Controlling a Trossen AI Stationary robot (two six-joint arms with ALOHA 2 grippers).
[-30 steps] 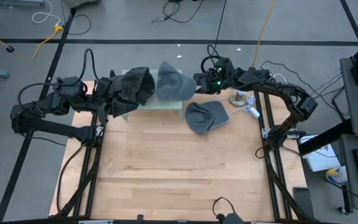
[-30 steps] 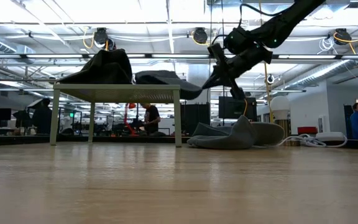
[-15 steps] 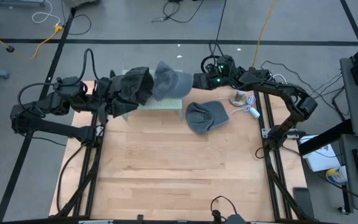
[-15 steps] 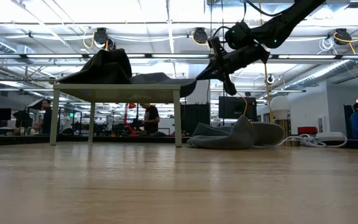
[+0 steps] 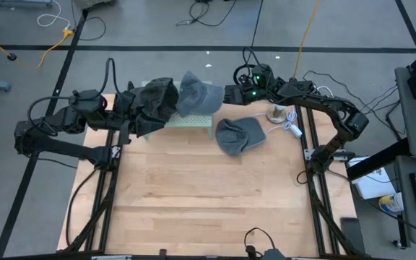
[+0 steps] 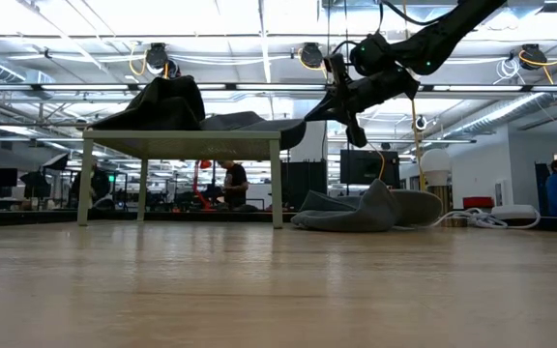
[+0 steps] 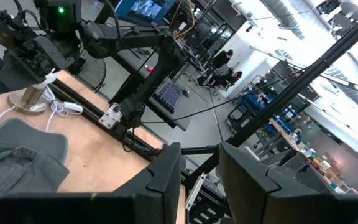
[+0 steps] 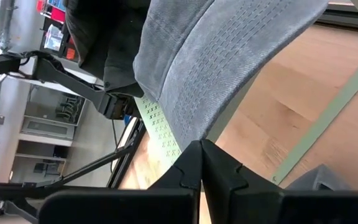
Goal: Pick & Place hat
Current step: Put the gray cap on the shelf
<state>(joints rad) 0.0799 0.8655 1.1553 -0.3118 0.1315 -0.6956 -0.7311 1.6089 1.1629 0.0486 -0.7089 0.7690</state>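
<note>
A grey cap (image 5: pixel 193 92) lies on a small pale perforated stand (image 5: pixel 193 120) at the table's far side, its crown on the stand top and its brim reaching past the right edge. My right gripper (image 5: pixel 227 94) is shut on that brim. A dark hat (image 5: pixel 154 101) sits heaped on the stand's left part (image 6: pixel 162 101). My left gripper (image 7: pixel 201 168) is open beside that hat, in plain view from above. Another grey hat (image 5: pixel 238 135) lies flat on the table, right of the stand. My right gripper pinches the grey cap's brim at its outer edge (image 8: pixel 209 121) between its two fingers, coming level from the table's right. The brim is held about level off the stand's right edge (image 6: pixel 293 130), and the crown rests on the stand top. Whether my left gripper touches the dark hat, I cannot tell.
A white cable and a small round stand (image 5: pixel 280 114) lie near the table's far right corner. The wooden table (image 5: pixel 208 195) stretches toward the near edge. People (image 6: pixel 232 184) stand in the room beyond.
My right gripper has risen and moved a little toward the table's left, still shut on the brim. The brim first hung below the stand's right edge and now sits level, and the cap has slid further onto the stand. The left arm has shifted slightly to the right.
</note>
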